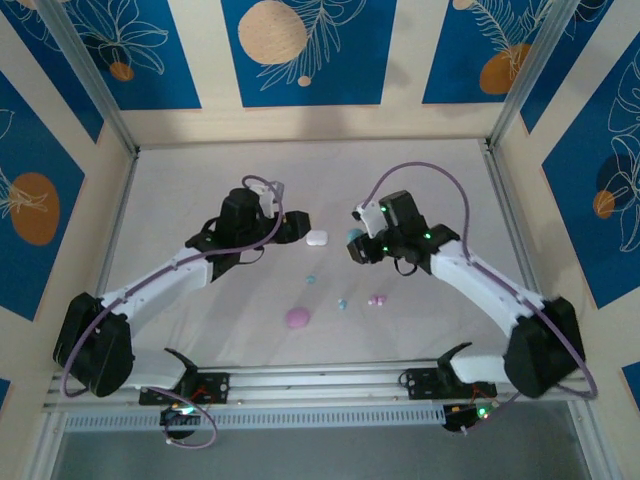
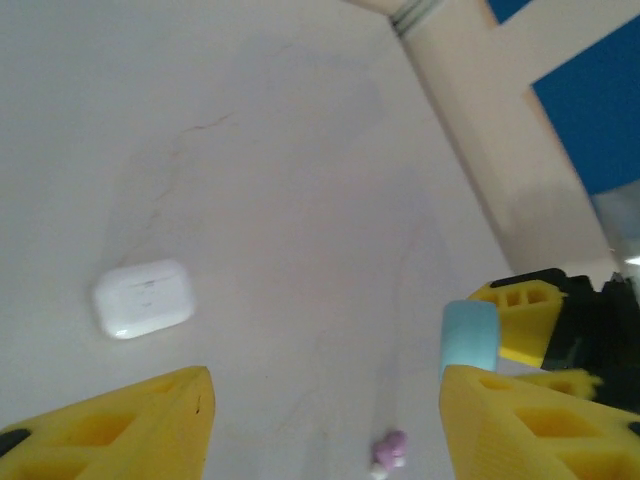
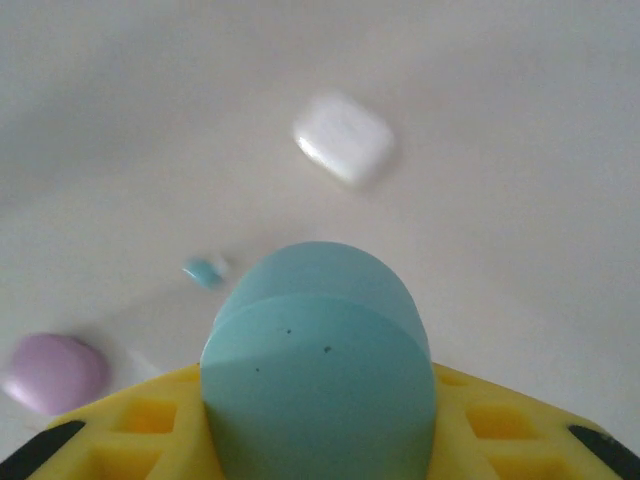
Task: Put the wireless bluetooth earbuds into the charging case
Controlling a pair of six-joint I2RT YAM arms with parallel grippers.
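From the right wrist: right gripper (image 3: 320, 445) closed on the teal charging case (image 3: 318, 360), broad rounded face toward the camera, long axis upright. Table (image 3: 520, 230) straight ahead partly hidden behind it. From the left wrist: same case edge-on, narrow. Left gripper (image 2: 325, 425) wide open, holding nothing. Ahead-left of it, white charging case (image 2: 143, 297) lying flat, long axis crosswise. Pink earbud (image 2: 390, 450) in the gap, nearer the right finger. Left of the right gripper, teal earbud (image 3: 203, 270) and pink charging case (image 3: 55, 372).

My jaws are yellow; teal case (image 3: 320, 370), white case (image 3: 343, 138), lilac case (image 3: 55, 372), cream surface (image 3: 520, 230), blue leaf-patterned walls (image 1: 350, 60)
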